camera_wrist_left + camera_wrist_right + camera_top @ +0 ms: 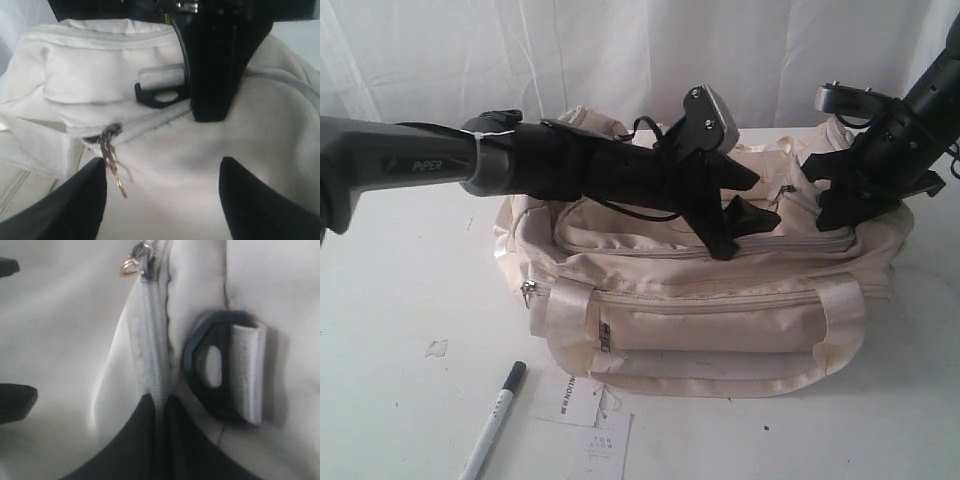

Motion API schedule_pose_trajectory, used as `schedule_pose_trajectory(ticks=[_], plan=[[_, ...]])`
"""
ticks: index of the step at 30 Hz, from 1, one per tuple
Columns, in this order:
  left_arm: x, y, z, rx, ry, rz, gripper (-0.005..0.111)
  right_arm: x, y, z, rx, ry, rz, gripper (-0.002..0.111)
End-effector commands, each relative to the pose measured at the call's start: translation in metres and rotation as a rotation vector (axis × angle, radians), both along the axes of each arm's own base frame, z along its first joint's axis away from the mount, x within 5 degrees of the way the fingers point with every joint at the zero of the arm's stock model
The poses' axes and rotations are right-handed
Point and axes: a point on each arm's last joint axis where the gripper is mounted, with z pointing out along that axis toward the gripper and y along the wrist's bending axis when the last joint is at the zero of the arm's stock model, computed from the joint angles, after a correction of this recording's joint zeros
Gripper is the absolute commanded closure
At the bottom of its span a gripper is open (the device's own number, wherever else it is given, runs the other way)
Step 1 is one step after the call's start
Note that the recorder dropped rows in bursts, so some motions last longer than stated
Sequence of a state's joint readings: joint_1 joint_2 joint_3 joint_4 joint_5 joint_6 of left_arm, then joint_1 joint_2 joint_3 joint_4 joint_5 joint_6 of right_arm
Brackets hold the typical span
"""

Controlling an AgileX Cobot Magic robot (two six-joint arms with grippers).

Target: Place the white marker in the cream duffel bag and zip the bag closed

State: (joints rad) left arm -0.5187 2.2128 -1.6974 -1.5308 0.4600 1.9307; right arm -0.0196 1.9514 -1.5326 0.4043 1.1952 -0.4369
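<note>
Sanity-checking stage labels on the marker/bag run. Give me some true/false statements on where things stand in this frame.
1. The white marker is inside the cream duffel bag. False: it lies on the table in front of the bag.
2. The left tool is open over the bag's top. True.
3. The left tool clamps the zipper pull. False: the pull lies between its open fingers, ungripped.
4. The right tool is shut on the bag's zipper line. True.
5. Paper tags lie on the table beside the marker. True.
</note>
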Motion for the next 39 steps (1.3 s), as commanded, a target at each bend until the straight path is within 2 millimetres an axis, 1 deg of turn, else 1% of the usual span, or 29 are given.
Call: schedule_pose_trajectory(ticks=[1, 4, 6, 11, 14, 16, 21, 23, 26, 29, 33, 36, 39], plan=[[0.004, -0.022, -0.006, -0.023, 0.014, 0.032, 0.04, -0.006, 0.002, 0.007, 0.014, 0.004, 0.019, 0.108], [0.004, -0.033, -0.016, -0.013, 0.016, 0.028, 0.04, -0.008, 0.002, 0.013, 0.014, -0.011, 0.019, 0.108], [0.008, -0.037, -0.022, 0.005, 0.007, 0.063, 0.04, -0.009, 0.002, 0.017, 0.013, -0.023, 0.019, 0.108], [0.021, -0.037, -0.028, 0.02, 0.019, 0.177, 0.04, -0.012, 0.002, 0.026, 0.011, -0.046, 0.02, 0.108], [0.027, -0.036, -0.033, 0.028, 0.03, 0.234, 0.04, -0.012, 0.002, 0.027, 0.011, -0.049, 0.02, 0.108], [0.028, -0.036, -0.032, 0.022, 0.032, 0.243, 0.04, -0.013, 0.002, 0.027, 0.011, -0.047, 0.02, 0.108], [0.03, -0.038, -0.044, 0.025, 0.053, 0.238, 0.04, -0.013, 0.002, 0.027, 0.011, -0.047, 0.02, 0.108], [0.03, -0.04, -0.046, 0.02, 0.058, 0.222, 0.042, -0.013, 0.002, 0.027, 0.011, -0.047, 0.02, 0.108], [0.032, -0.041, -0.046, 0.015, 0.051, 0.223, 0.054, -0.013, 0.002, 0.027, 0.011, -0.047, 0.02, 0.108], [0.037, -0.042, -0.037, 0.0, 0.026, 0.24, 0.076, -0.013, 0.002, 0.027, 0.011, -0.047, 0.02, 0.108], [0.039, -0.045, -0.028, -0.023, 0.01, 0.241, 0.107, -0.013, 0.002, 0.027, 0.011, -0.047, 0.02, 0.108], [0.04, -0.046, -0.023, -0.048, 0.027, 0.249, 0.107, -0.013, 0.001, 0.027, 0.009, -0.047, 0.021, 0.108], [0.039, -0.046, -0.022, -0.058, 0.038, 0.244, 0.107, -0.013, 0.001, 0.027, 0.003, -0.048, 0.024, 0.108]])
